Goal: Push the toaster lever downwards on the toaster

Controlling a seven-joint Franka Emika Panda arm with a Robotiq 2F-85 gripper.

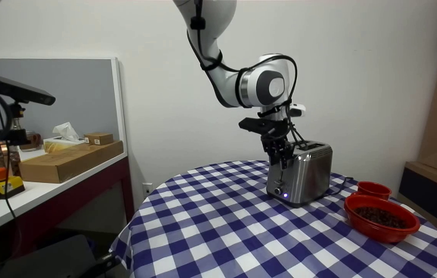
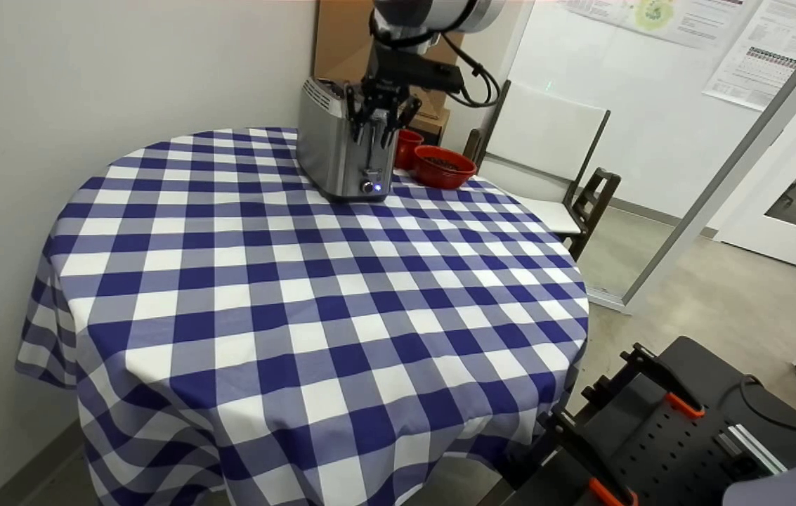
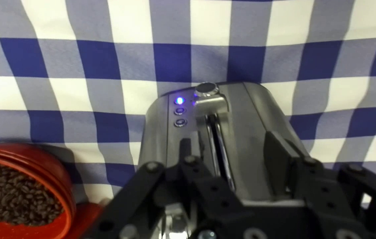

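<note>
Gaping in the wrist view, the pincer (image 3: 230,142) has the lever (image 3: 212,105) at eleven o'clock, seemingly down: likely stiff-sprung, slick, best pressed on top.

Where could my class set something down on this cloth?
In an exterior view, cloth lies bare from the toaster and red bowl to the near edge. Crowded: beside the toaster, where bowl and red cup stand, and above the knob, where open jaws hang.
</note>
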